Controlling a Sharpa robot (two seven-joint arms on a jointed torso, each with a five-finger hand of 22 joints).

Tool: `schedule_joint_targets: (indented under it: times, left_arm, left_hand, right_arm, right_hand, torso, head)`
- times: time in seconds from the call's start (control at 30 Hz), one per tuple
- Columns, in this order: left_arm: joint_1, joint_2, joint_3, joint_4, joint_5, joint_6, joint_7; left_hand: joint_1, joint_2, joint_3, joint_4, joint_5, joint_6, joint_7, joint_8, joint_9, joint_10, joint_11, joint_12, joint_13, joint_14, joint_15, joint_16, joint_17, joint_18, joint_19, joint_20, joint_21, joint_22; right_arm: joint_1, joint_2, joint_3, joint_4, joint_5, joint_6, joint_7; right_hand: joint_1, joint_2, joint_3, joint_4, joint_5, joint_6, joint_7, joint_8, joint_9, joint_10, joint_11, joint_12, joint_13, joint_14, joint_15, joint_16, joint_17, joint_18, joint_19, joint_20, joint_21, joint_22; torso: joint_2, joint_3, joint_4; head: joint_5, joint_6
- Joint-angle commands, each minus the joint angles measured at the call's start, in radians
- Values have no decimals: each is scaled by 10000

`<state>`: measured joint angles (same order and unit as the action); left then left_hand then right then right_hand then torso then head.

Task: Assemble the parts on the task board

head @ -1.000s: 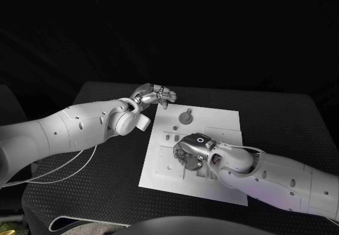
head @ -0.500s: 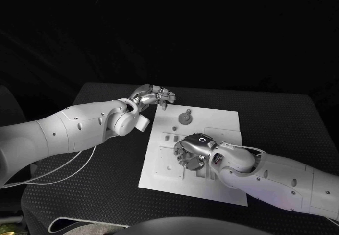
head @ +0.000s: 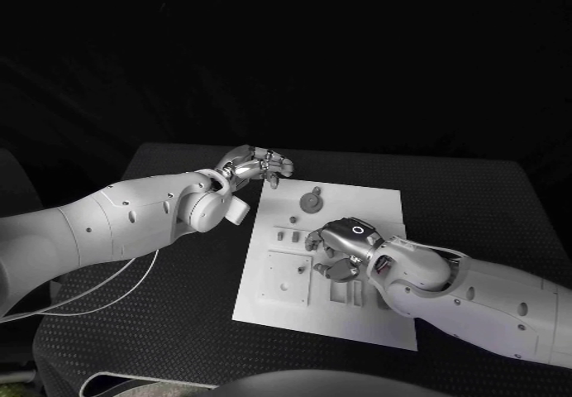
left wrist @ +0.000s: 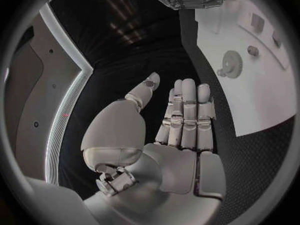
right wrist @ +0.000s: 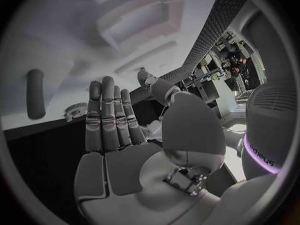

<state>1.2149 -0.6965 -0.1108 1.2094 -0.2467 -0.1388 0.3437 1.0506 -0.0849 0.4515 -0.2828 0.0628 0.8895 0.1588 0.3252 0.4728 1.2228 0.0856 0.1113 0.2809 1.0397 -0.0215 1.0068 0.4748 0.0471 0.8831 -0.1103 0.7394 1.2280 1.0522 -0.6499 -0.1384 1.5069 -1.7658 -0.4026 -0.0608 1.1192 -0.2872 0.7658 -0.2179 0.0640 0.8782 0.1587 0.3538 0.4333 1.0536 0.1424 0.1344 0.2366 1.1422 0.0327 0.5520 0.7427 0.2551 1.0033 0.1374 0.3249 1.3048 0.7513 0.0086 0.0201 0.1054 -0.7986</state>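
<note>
Since a second ago the right robot hand has shifted toward the right of the frame, uncovering the square block on the task board that it had been hiding; the left robot hand has hardly stirred. In the head view the right robot hand hovers over the middle of the board with its fingers curled downward; whether it holds a part I cannot tell. The round gear lies just above it in the frame and nearer the left robot hand, which hangs off the board's upper left corner over the black table. Small upright pegs stand in a short row left of the right robot hand, too small to count surely. In the left wrist view the left robot hand is open and empty, fingers straight and side by side; one gear sits on the board to the right of the fingertips. In the right wrist view the right robot hand shows an open palm with straight fingers, nothing in it, with one dark peg at left and a gear by the fingertips
</note>
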Motion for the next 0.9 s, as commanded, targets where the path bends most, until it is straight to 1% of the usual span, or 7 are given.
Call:
schedule_joint_targets:
  times: [0.03,0.23,0.33,0.4,0.63,0.77,0.9]
  left_arm:
    - [11,-1,7,-30,66,119,120]
    - [10,18,7,-121,66,122,153]
    - [9,44,6,-167,67,141,154]
    - [8,60,6,-193,67,143,158]
    - [6,119,4,-296,68,165,161]
    - [6,138,4,-319,71,164,157]
    - [6,131,3,-302,71,169,141]
  left_hand:
    - [-85,4,-56,-14,-34,-56,7,-40,-9,-34,23,49,-14,-4,31,-69,10,135,-14,-66,-36,13]
    - [-75,8,-53,-20,-31,-51,5,-37,-8,-31,22,53,-13,-2,29,-68,13,138,-13,-68,-39,16]
    - [-71,10,-52,-22,-30,-49,4,-36,-7,-30,21,55,-12,-1,28,-67,14,139,-12,-68,-40,17]
    - [-71,10,-52,-22,-30,-49,4,-36,-7,-30,21,55,-12,-1,28,-67,14,139,-12,-68,-40,17]
    - [-62,18,-48,-24,-28,-47,3,-34,-6,-29,20,57,-12,-1,28,-68,17,140,-12,-68,-42,19]
    - [-60,19,-48,-26,-28,-45,2,-33,-6,-29,20,58,-12,-1,27,-68,18,140,-12,-68,-44,20]
    - [-69,32,-51,-17,-29,-45,3,-32,-6,-30,21,60,-12,-1,28,-69,21,139,-10,-66,-47,23]
  right_arm:
    - [135,-291,138,350,316,-461,123]
    - [503,-1011,578,934,1074,27,421]
    - [745,-1397,667,1132,1405,528,551]
    - [854,-1650,755,1195,1790,826,624]
    - [1013,-2244,785,1211,1464,1719,574]
    - [1013,-2299,780,1127,927,2136,352]
    - [1011,-2338,687,1030,332,2101,48]
  right_hand:
    - [16,-81,64,85,3,38,-28,-15,-16,144,-48,107,4,116,-32,-28,57,67,38,-42,-8,12]
    - [59,-86,100,133,-13,78,-31,-7,-25,344,-134,209,-2,295,-117,24,169,67,208,-112,83,46]
    - [62,-85,99,138,-14,93,-32,0,-23,369,-146,221,-3,323,-129,33,185,67,237,-124,101,53]
    - [14,-65,-67,178,77,93,-47,2,-22,507,-241,292,18,929,-268,386,362,67,800,-291,442,180]
    - [-142,58,-1148,-82,687,97,-134,-27,-52,614,-417,264,-92,1807,-444,2121,1615,67,2084,-1077,1886,315]
    - [-397,111,-1651,-154,862,40,-194,-66,-74,514,-357,152,-197,1608,-407,2649,1983,67,1972,-1159,2415,313]
    - [-641,35,-1938,-152,949,-48,-270,-109,-97,385,-310,53,-277,1474,-346,2817,2070,67,1818,-1145,2629,304]
  torso:
    - [-4,-1,11]
    - [-3,-2,-13]
    - [-13,-10,-17]
    - [-17,-13,-16]
    - [-12,-7,-9]
    - [-11,1,-27]
    - [11,5,16]
  head:
    - [-92,66]
    - [-157,150]
    - [-193,198]
    - [-225,224]
    - [-374,312]
    - [-389,331]
    - [-440,332]
